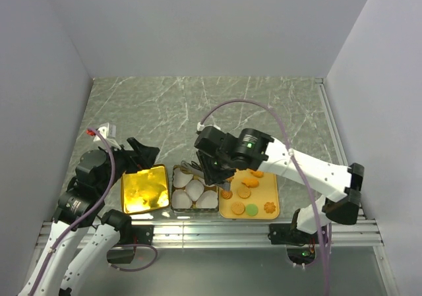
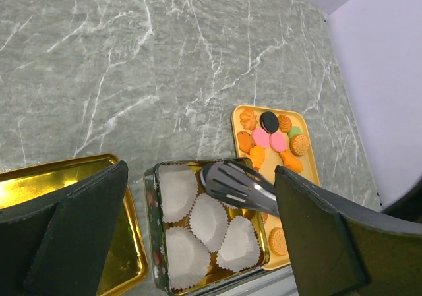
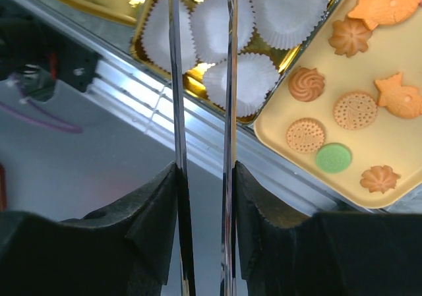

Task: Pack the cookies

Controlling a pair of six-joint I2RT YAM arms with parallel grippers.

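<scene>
Left pincer (image 1: 142, 152): fingers wide apart, nothing between them, hanging above the open gold lid (image 1: 144, 189) at the near-left of the desk (image 1: 198, 105).
Right pincer (image 3: 203, 174): clamped on a pair of metal tongs (image 3: 229, 78), one finger on each arm. The tongs reach out over the tin (image 2: 152, 230). In the left wrist view their tip sits over the middle of the tin's far side. Can't tell if the tip touches anything.
Cookies (image 3: 355, 110): all on the yellow tray (image 3: 359, 144), which touches the tin on its right. Mixed lot: orange fish shapes, brown swirls and rounds, pink, green, one black.
Tin is between lid and tray and holds five white paper cups (image 2: 210, 222) packed close together. The right arm and tongs cover part of the tin and tray from above.
Lid, tin and tray stand in a row along the near edge, next to an aluminium rail (image 1: 217, 230).
A purple cable (image 1: 250, 105) loops over the right arm.
Desk top is grey-green marble pattern. Plain pale walls (image 1: 198, 26) on three sides.
</scene>
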